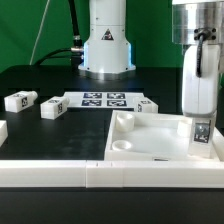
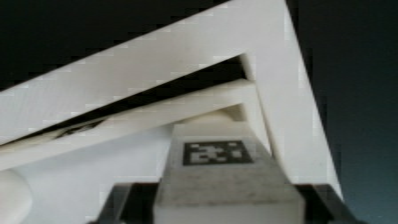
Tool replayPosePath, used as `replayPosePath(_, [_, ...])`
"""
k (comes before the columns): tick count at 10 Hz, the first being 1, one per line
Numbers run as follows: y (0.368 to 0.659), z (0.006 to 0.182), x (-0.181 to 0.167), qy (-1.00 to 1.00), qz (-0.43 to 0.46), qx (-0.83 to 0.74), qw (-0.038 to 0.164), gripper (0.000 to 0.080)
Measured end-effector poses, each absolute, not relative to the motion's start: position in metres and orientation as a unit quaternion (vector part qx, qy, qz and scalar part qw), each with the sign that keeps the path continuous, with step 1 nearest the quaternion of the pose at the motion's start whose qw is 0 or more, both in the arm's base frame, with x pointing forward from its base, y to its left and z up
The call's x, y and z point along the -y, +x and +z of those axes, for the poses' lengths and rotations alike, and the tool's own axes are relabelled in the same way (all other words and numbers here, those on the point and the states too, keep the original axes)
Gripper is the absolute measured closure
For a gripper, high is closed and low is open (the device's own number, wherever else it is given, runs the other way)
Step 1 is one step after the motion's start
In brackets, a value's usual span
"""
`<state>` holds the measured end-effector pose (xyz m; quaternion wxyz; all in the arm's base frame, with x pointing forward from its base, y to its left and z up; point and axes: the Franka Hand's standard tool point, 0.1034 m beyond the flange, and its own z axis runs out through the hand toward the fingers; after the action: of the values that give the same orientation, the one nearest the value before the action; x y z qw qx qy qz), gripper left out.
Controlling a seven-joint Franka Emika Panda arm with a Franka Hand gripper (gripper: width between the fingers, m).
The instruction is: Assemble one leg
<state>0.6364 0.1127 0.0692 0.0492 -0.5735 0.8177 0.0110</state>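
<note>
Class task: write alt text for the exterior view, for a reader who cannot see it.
The gripper holds a tagged white leg upright at a corner of the large white panel. More legs and the marker board lie on the black table.

The gripper is covering the top of the leg in the exterior view, its jaws' stance unreadable. The wrist view's edge is cutting off the leg, and the panel is blurring there.
</note>
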Motion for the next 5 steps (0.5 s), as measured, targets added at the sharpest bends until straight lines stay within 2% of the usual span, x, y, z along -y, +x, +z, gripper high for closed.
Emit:
replayPosePath(1, [0.6363,0.0692,-0.1132,-0.577,0.011,-0.815,0.049,0.0507])
replayPosePath(3, [0.6362,0.0692,-0.1135,-0.578,0.011,-0.814,0.049,0.0189])
replayPosePath(5, [0.6362,0.0692,-0.1137,-0.579,0.011,-0.813,0.049,0.0162])
